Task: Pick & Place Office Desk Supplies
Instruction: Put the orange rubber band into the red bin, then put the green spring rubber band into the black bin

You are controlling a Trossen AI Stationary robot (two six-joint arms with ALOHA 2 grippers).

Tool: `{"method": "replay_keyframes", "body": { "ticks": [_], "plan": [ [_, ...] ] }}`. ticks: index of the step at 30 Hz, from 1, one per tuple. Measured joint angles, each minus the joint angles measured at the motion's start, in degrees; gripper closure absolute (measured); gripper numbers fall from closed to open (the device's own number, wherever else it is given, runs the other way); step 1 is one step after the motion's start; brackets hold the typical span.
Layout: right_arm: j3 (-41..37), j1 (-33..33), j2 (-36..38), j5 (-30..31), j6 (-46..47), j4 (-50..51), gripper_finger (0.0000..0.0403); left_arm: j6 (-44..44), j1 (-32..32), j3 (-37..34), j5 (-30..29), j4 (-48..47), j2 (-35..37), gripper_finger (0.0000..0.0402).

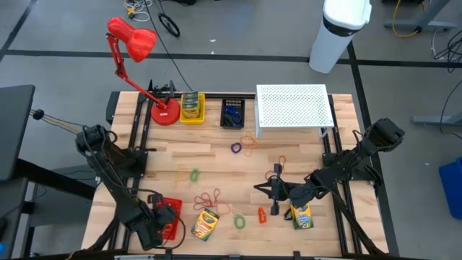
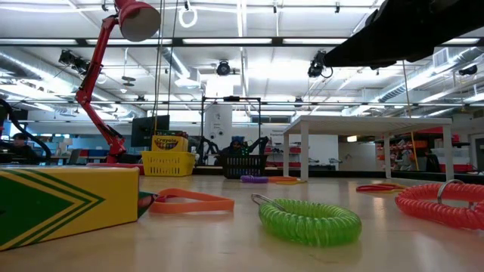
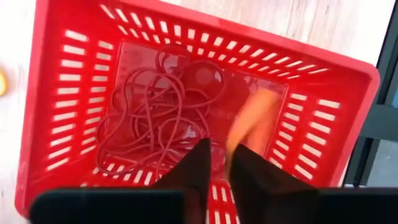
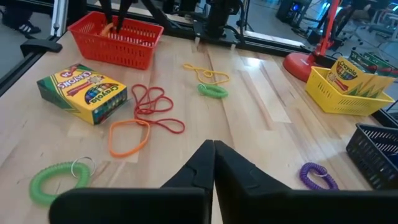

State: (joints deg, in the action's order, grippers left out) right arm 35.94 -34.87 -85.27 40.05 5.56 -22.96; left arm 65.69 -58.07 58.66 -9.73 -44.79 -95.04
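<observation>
the left gripper [image 1: 160, 220] is held over the red basket [image 1: 173, 230] at the near left corner of the tabletop [image 1: 216, 162]. in the left wrist view its fingers [image 3: 196, 171] are seen slightly parted just above the basket floor, where a tangle of red rubber bands [image 3: 155, 118] lies; a blurred orange loop [image 3: 255, 121] is seen right at the fingertips, and whether it is gripped cannot be told.

the right gripper [image 1: 261, 189] is held well above the tabletop near the right side, and its fingers [image 4: 208, 165] are seen pressed together with nothing between them.

a crayon box [image 1: 206, 224] lies just right of the red basket, and a second crayon box [image 1: 301, 215] lies beside the right arm. loose red rubber bands [image 1: 211, 198] are spread near the first box, with a green coil loop [image 1: 239, 222] and an orange band [image 1: 261, 215] to their right. a purple coil loop [image 1: 236, 147] lies near the middle, below the dark basket [image 1: 232, 114]. another crayon box stands in the yellow basket [image 1: 192, 110] next to the red lamp [image 1: 137, 50]. the white riser [image 1: 292, 108] stands at the far right.
</observation>
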Motion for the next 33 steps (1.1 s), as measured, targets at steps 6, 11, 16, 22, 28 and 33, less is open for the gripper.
{"method": "replay_keyframes", "body": {
  "ticks": [6, 11, 16, 22, 28, 33],
  "plan": [
    [0.0, 0.0, 0.0, 0.0, 0.02, -0.02, 0.0378, 2.08, 0.47, 0.0, 2.19, -0.02, 2.05, 0.0276],
    [0.0, 0.0, 0.0, -1.17, -0.02, -0.02, 0.0378, -3.13, 1.22, 2.43, 0.88, -2.88, 5.78, 0.0249],
    [0.0, 0.0, 0.0, -1.67, 0.02, 0.02, 0.0377, -9.51, 4.45, 3.45, -6.69, -4.16, 9.89, 0.0262],
    [0.0, 0.0, 0.0, -1.7, 0.02, 0.48, 0.0377, -10.83, 7.56, 3.14, -0.45, -6.33, 9.51, 0.0295],
    [-0.02, 0.02, 0.0, -1.7, 0.0, 0.46, 0.0377, -14.42, 8.01, 3.09, -6.42, -7.09, 7.87, 0.0339],
    [-0.02, 0.0, 0.0, -1.7, 0.02, 0.48, 0.0377, -15.3, 11.2, 3.09, -15.27, -7.1, 7.8, 0.0343]
  ]
}}
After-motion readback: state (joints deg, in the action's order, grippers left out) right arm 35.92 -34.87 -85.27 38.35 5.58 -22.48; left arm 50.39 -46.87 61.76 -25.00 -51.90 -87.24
